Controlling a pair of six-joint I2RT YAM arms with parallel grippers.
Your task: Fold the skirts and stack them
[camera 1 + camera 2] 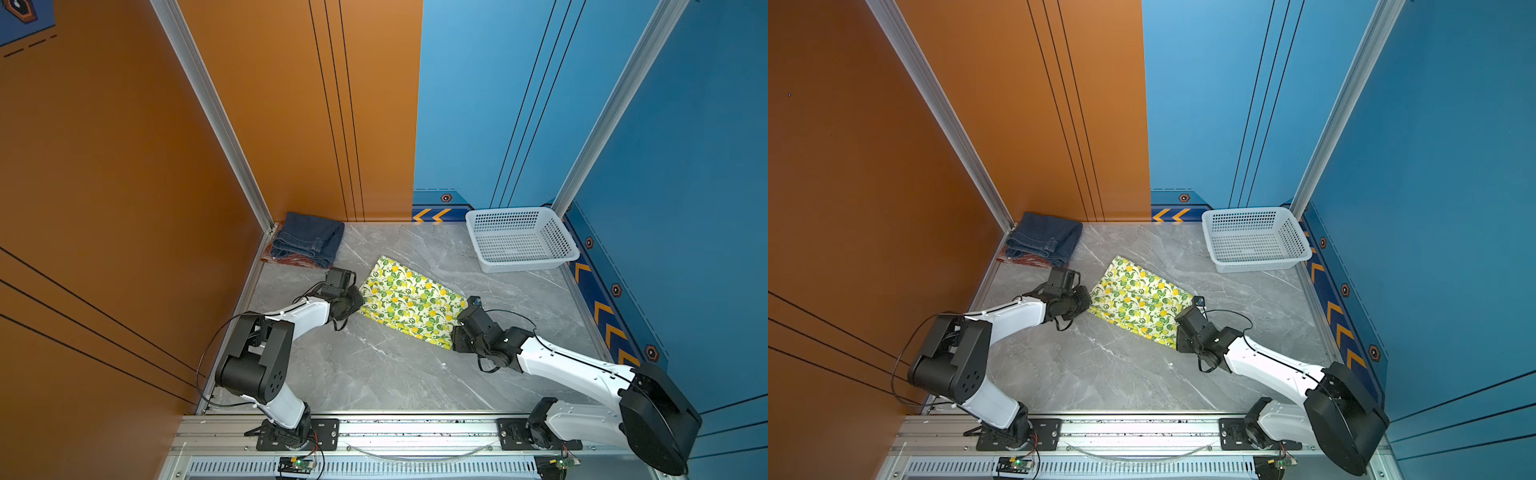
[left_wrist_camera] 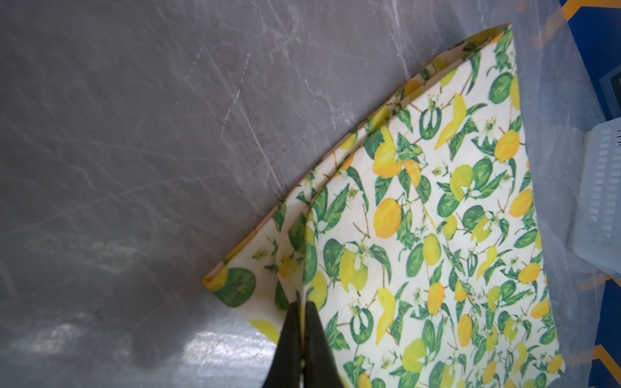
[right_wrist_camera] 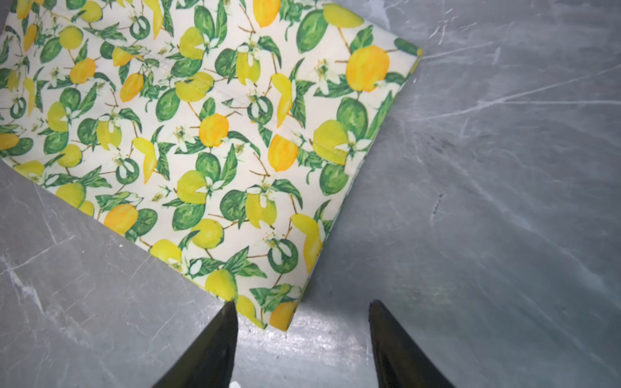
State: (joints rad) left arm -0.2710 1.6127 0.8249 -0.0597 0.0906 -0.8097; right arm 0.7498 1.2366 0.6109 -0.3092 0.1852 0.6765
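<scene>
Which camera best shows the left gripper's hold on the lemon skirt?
The left wrist view: up close, the left gripper pinches the lemon skirt at a folded edge. In both top views the wrist hides the pinch. The right wrist view shows only the skirt's other end.

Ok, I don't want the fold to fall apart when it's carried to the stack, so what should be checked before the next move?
1. Left fingers shut on the lemon skirt edge: ok.
2. Left fingers pinching every layer: cannot tell.
3. Right fingers gripping the opposite corner: not ok; they are open, with the corner lying between them.
4. Lemon skirt folded and flat on the table: not ok; it is folded, but creased and pulled up at the left fingers.
5. Stack ready, denim skirt on the plaid skirt in the far left corner: ok.
6. Basket out of the path, far right: ok.
</scene>
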